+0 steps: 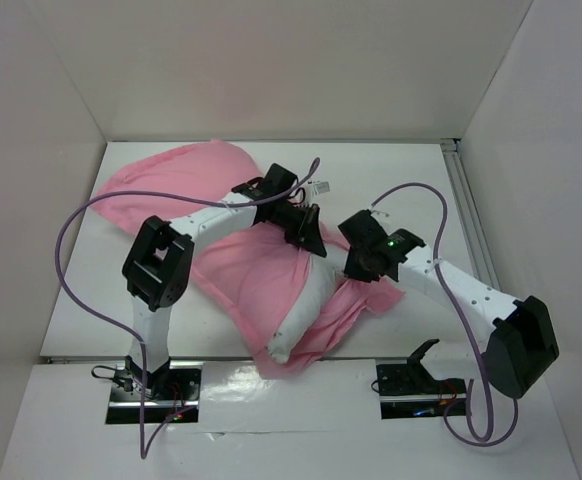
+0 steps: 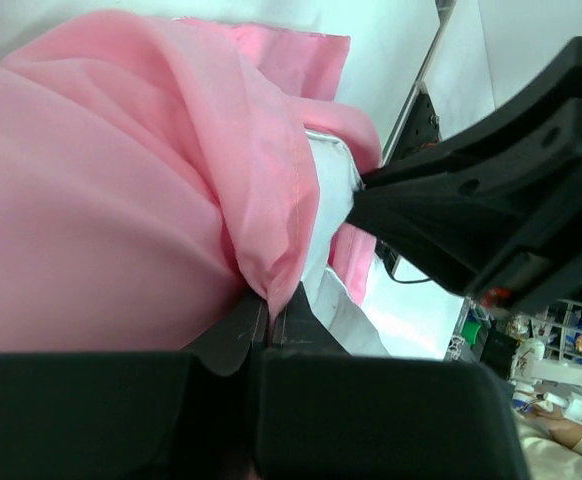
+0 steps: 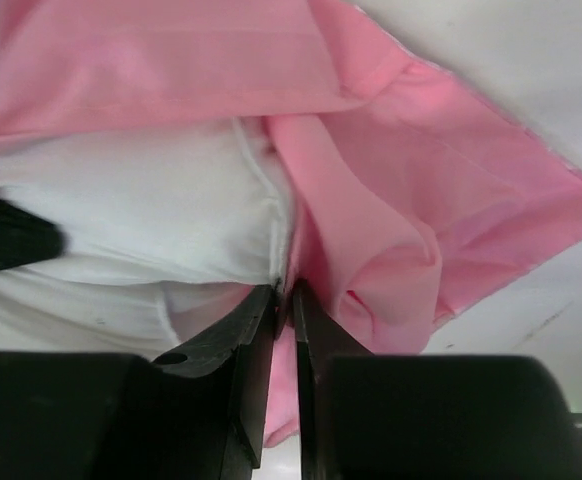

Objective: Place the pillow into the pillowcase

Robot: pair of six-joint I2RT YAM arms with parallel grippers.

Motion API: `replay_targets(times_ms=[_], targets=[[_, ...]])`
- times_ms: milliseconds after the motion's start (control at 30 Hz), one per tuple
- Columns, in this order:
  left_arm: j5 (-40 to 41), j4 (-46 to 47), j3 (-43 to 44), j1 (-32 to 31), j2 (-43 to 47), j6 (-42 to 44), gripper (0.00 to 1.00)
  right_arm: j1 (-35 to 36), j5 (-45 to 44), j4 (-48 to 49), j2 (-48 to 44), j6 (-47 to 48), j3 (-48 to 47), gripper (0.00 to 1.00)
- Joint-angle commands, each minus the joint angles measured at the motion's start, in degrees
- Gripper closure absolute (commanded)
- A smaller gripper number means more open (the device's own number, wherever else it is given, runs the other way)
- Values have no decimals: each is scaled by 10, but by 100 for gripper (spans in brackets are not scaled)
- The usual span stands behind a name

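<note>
Table (image 1: pixel 426 190): white, walled on three sides.

Pillowcase (image 1: pixel 186 185): pink, lying across table middle. Long axis diagonal, closed end at far left, open mouth toward near right, bunched there.

Pillow (image 1: pixel 301 310): white, partly inside mouth. Exposed end sticks out toward near edge, corner pointing at gap between arm bases, and rests on pink fabric.

Left gripper (image 2: pixel 269 305): fingers clenched on fold of pillowcase hem, just above pillow.

Right gripper (image 3: pixel 283 295): at pillow seam where pink hem meets white. Fingers stand narrow slit apart, pink showing in slit. Cannot tell whether they grip.
</note>
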State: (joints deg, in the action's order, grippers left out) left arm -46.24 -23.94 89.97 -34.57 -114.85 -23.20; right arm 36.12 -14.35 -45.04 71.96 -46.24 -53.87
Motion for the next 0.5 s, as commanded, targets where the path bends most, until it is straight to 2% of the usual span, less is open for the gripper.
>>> replay_targets(times_ms=[0, 167, 200, 233, 300, 467], targets=[[52, -25, -24, 40, -4, 24, 100, -11, -13, -45, 17, 19, 21, 80], [52, -25, -24, 40, -4, 24, 100, -11, -13, -45, 30, 19, 21, 82], [47, -25, -24, 40, -4, 24, 100, -11, -19, -54, 30, 19, 21, 79], [47, -20, -24, 40, -4, 24, 100, -11, -26, -54, 30, 19, 21, 82], [47, -20, -24, 40, -4, 24, 100, -5, -37, -68, 25, 11, 15, 100], [53, -20, -24, 34, -4, 34, 100, -5, -109, -102, -19, -20, -21, 100]])
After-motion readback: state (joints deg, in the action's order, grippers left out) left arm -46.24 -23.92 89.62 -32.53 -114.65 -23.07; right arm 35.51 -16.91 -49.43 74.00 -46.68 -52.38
